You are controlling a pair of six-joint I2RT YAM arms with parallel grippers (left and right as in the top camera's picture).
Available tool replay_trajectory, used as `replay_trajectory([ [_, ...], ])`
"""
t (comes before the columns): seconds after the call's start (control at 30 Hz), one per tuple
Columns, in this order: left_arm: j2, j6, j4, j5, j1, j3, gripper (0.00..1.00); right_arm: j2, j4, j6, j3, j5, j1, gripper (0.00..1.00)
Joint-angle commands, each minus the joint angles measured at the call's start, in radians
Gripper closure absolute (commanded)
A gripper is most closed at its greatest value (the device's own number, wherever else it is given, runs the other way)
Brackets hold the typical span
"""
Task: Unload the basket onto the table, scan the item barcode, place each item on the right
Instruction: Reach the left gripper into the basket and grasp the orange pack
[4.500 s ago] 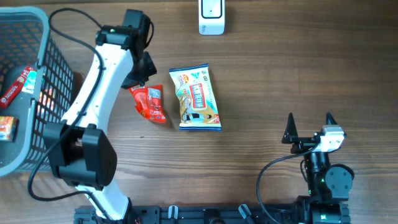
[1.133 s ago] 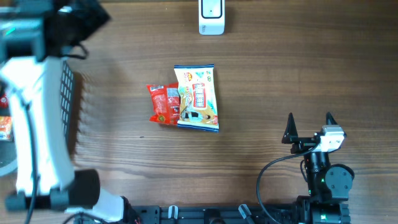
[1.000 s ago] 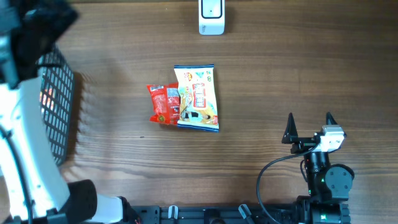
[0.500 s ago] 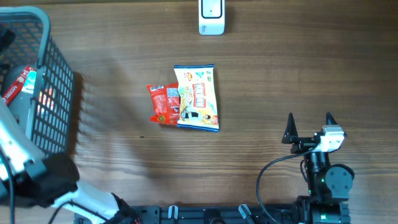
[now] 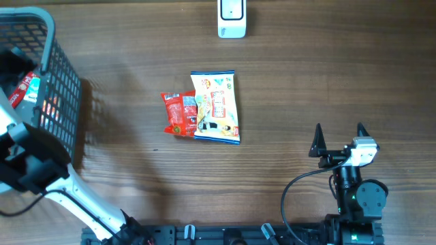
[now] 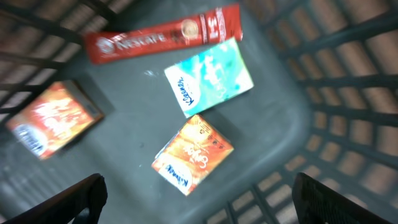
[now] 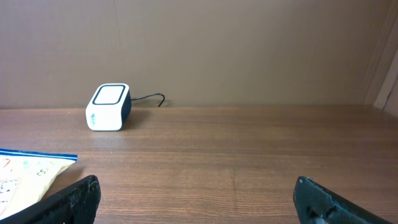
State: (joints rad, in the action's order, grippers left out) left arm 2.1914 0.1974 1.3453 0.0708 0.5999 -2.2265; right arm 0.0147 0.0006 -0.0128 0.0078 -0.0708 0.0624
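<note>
Hovering left gripper (image 6: pixel 199 186), spread wide, empty | orange packet (image 6: pixel 194 151) directly beneath: likely light, soft, slippery | pinch across its narrow sides

My left arm (image 5: pixel 82 204) stretches from its base at the bottom edge out to the far left, its upper links partly running off the overhead view. Its wrist points down, and the left gripper (image 6: pixel 199 196) stands wide, its fingers (image 6: pixel 74 199) in the lower corners of the wrist view with nothing between them. My right arm (image 5: pixel 357 194) sits folded over its base at lower right. The right gripper (image 5: pixel 338 136) is level, spread wide and empty, tips aimed away from the base.
</note>
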Motion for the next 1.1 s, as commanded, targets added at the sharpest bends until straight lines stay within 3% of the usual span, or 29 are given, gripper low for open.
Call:
replay_trajectory([
  [0.0,0.075,-0.083,0.012,-0.045,0.005,0.003,0.08,-0.007,0.003,0.010,-0.003,-0.008,0.004,0.00],
  [0.27,0.165,-0.142,0.024,-0.066,0.006,0.052,0.09,-0.007,0.003,0.010,-0.003,-0.008,0.004,0.00],
  [0.43,0.166,-0.162,-0.006,-0.062,0.006,0.149,0.28,-0.007,0.003,0.010,-0.003,-0.008,0.004,0.00],
  [0.8,0.166,-0.167,-0.021,-0.055,0.006,0.207,0.38,-0.007,0.003,0.010,-0.003,-0.008,0.004,0.00],
  [0.9,0.166,-0.167,-0.020,-0.055,0.006,0.207,0.64,-0.007,0.003,0.010,-0.003,-0.008,0.004,0.00],
  [0.93,0.165,-0.166,-0.019,-0.055,0.006,0.207,0.79,-0.007,0.003,0.010,-0.003,-0.008,0.004,0.00],
  [1.03,0.159,-0.150,-0.014,-0.056,0.006,0.205,0.96,-0.007,0.003,0.010,-0.003,-0.008,0.004,0.00],
  [1.07,0.154,-0.132,-0.013,-0.056,0.006,0.201,0.96,-0.007,0.003,0.011,-0.003,-0.008,0.004,0.00],
])
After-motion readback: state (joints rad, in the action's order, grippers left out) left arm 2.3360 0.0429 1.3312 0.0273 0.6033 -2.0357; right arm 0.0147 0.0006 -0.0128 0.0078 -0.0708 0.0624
